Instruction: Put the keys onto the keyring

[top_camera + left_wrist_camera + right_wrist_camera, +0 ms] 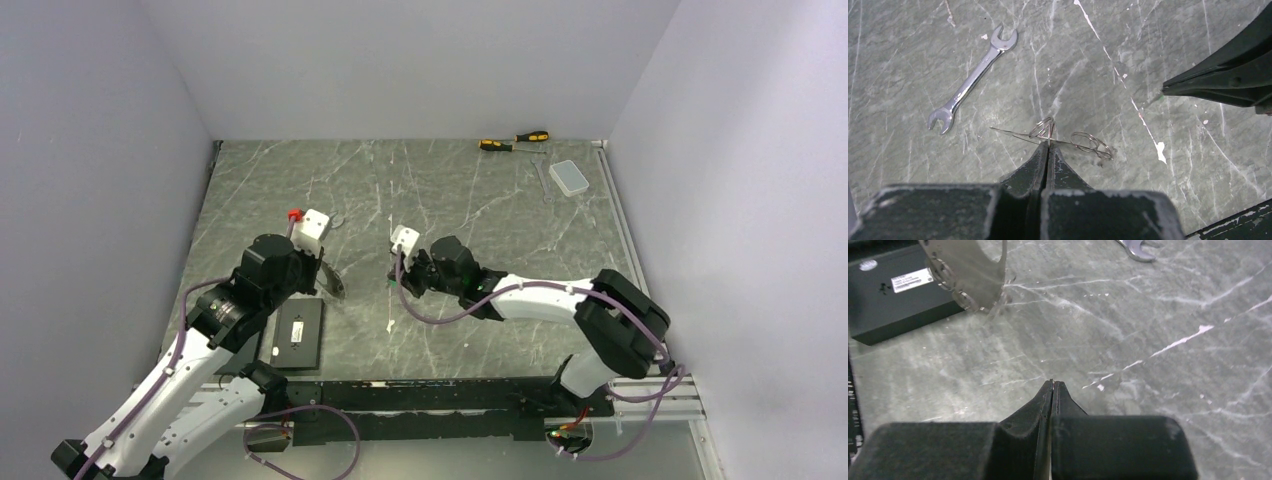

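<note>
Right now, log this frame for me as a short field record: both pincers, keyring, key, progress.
left pincer: shut on the keyring, held off the surface
right pincer: shut, apparently on the key; green speck at its tip
relation: the two pincers face each other, apart
progress: key not yet on keyring
wrench: lying flat beyond the left pincer
black box: near the left arm

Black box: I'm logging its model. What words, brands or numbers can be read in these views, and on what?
White label on the black box: print too small and blurred to read.
Oval badge on the same box: too blurred to read.
No other text is readable in any view.
</note>
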